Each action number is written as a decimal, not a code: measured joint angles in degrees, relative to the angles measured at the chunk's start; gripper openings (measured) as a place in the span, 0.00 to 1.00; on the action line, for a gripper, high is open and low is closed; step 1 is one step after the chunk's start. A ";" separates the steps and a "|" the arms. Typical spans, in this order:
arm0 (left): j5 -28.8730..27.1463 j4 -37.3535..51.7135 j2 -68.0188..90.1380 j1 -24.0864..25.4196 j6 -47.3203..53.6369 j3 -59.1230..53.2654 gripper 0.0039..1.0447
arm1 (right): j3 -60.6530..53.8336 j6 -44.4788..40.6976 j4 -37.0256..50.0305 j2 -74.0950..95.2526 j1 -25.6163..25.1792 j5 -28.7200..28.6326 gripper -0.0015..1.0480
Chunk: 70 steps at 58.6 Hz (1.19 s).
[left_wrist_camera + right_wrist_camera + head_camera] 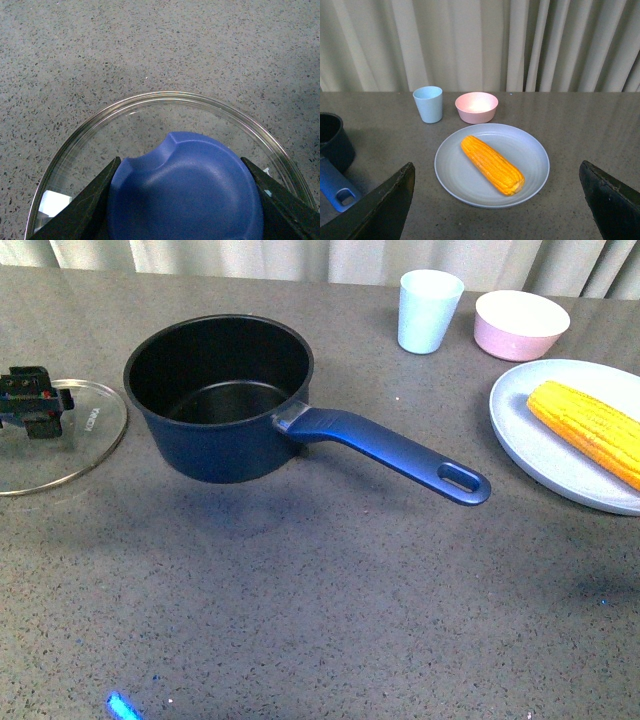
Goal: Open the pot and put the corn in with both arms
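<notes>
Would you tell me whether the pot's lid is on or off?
Off: the glass lid is left of the pot, apart from it; the pot's inside shows.

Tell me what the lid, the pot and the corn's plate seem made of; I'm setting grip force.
The lid: clear glass, since the speckled table shows through; thin shiny rim, likely metal. Its knob: matte blue, probably plastic. The pot: likely coated metal, satin navy outside, dull black inside. The plate: smooth pale blue, faint sheen; plastic or ceramic, can't tell.
</notes>
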 joint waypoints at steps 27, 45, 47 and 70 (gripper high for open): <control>3.91 -0.90 -14.60 1.55 0.09 -9.73 0.92 | 0.00 0.00 0.00 0.00 0.00 0.00 0.91; 3.93 10.03 -31.12 3.67 0.35 -20.28 0.78 | 0.00 0.00 0.00 -0.02 0.00 -0.02 0.91; 3.26 14.36 -32.11 3.39 0.26 -22.34 0.72 | 0.00 0.00 0.00 -0.02 0.00 0.00 0.91; -0.17 14.47 -48.61 -0.52 0.17 -36.72 0.07 | 0.00 0.00 0.00 -0.02 0.00 0.00 0.91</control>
